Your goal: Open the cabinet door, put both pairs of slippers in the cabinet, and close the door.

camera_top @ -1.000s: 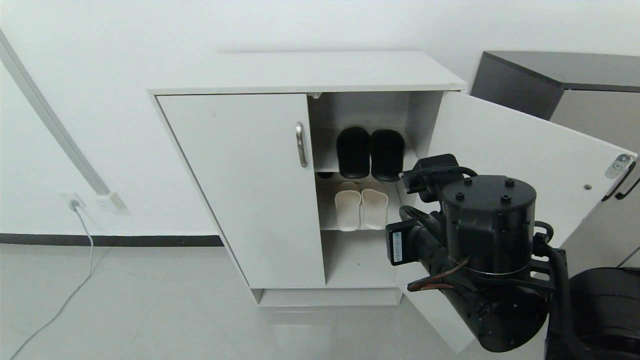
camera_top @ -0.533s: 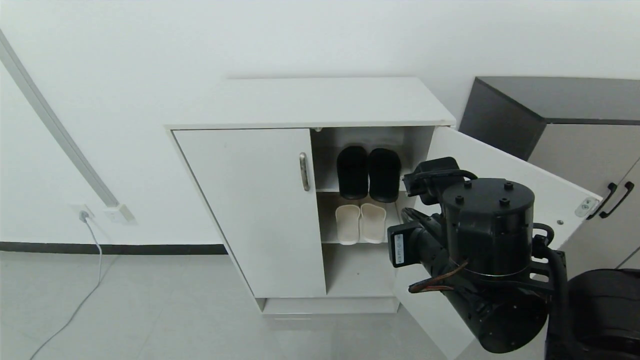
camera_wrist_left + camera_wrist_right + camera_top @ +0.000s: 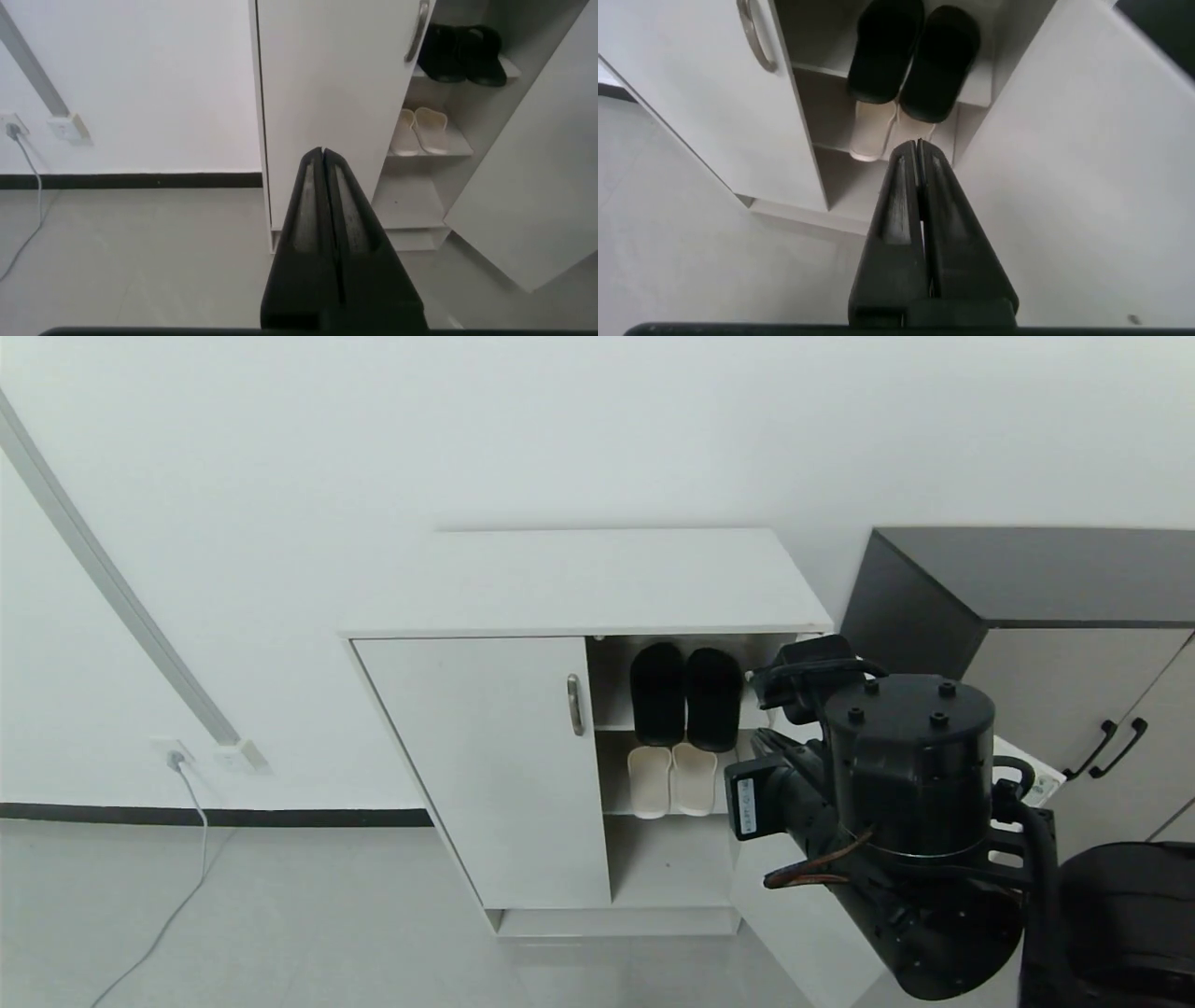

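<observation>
Black slippers (image 3: 686, 695) are stowed high in the cabinet (image 3: 616, 579), white slippers (image 3: 670, 779) beneath them: two pairs, four slippers, so only the one open door (image 3: 1083, 159) is judged left to shut. Left gripper (image 3: 323, 161) and right gripper (image 3: 920, 149) are held pressed together, empty (apt for pushing).

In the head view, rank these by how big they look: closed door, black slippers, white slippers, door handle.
Largest to smallest:
1. closed door
2. black slippers
3. white slippers, clearly smaller than the black pair
4. handle
</observation>
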Motion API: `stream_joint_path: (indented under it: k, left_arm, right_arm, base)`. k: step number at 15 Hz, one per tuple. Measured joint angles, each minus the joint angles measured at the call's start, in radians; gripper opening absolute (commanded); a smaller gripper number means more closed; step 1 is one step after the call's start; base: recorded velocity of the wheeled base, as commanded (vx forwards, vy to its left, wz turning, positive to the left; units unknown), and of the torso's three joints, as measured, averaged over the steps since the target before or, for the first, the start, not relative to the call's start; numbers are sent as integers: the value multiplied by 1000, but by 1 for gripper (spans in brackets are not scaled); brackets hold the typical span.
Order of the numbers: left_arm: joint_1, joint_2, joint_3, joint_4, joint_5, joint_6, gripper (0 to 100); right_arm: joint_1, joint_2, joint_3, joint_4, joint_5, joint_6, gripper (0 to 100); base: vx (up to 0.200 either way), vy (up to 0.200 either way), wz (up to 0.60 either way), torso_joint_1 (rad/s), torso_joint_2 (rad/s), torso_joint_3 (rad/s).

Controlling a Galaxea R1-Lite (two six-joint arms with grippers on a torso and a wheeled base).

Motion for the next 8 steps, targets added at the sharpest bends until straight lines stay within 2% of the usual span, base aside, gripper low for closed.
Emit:
stream_joint_path:
  k: [4,8]
  left_arm:
    - [0,0,0,-1,0,1,0]
    - [0,0,0,0,0,1,0]
  right_arm:
    - [-16,-8,36,-61,14,-25,0]
    - [-19,-6,68,-108,32,-48,0]
  base:
    - [0,0,0,226,-512,-289]
    - [0,0,0,40,-88,-57]
